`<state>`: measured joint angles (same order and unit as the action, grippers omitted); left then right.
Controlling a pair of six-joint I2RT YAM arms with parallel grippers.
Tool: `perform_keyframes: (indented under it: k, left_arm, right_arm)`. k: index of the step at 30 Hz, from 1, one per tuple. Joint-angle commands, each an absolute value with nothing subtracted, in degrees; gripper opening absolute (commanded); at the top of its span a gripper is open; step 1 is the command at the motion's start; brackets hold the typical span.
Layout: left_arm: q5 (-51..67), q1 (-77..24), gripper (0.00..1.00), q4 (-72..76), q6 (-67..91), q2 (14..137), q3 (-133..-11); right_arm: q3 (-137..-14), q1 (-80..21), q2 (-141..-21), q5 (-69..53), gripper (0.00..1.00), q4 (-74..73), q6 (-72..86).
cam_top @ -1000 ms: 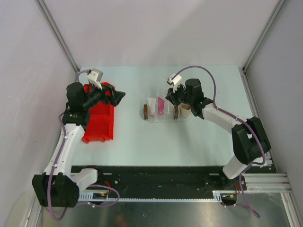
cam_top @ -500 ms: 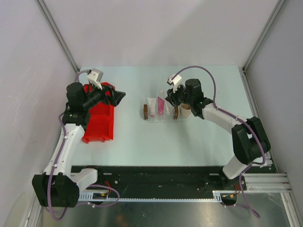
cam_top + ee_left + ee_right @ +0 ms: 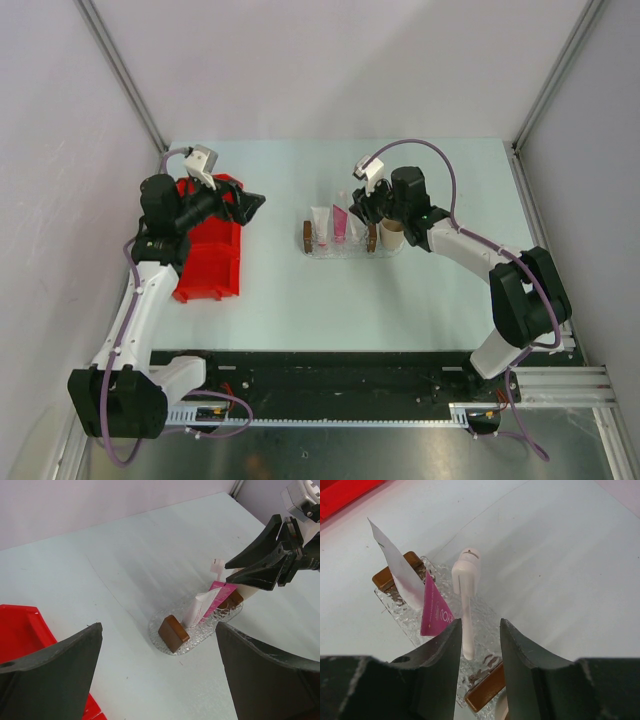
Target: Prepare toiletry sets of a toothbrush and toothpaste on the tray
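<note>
The toothbrush (image 3: pixel 466 575) is seen standing in the tray (image 3: pixel 200 641) at mid-table, right of the pink tube (image 3: pixel 436 611) and white tube (image 3: pixel 402 575), between the slightly parted jaws of the right gripper (image 3: pixel 481 627), so only withdrawal is judged left, while the left gripper (image 3: pixel 159 626) is held spread wide near the red bin (image 3: pixel 22 630).

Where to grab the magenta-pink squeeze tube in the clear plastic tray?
Pinch the flat upper end of the magenta-pink squeeze tube from above, across its faces: it stands on end, white squeeze tube and thin white toothbrush close beside it.
</note>
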<state>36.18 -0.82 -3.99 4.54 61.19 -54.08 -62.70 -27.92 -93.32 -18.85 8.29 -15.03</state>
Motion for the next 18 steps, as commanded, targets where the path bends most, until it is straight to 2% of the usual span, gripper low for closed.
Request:
perform_keyframes:
  k: [1, 18]
  left_arm:
    - [37.1, -0.2, 1.0, -2.0, 4.2, 61.2, -53.9]
    - [35.8, -0.2, 1.0, -2.1, 4.0, 60.7, -54.3]
  right_arm:
    - [-62.8, -27.5, -90.8, -18.5, 0.41, 8.8, -14.5]
    - [-62.8, -24.8, -85.3, -14.9, 0.43, 6.8, -15.5]
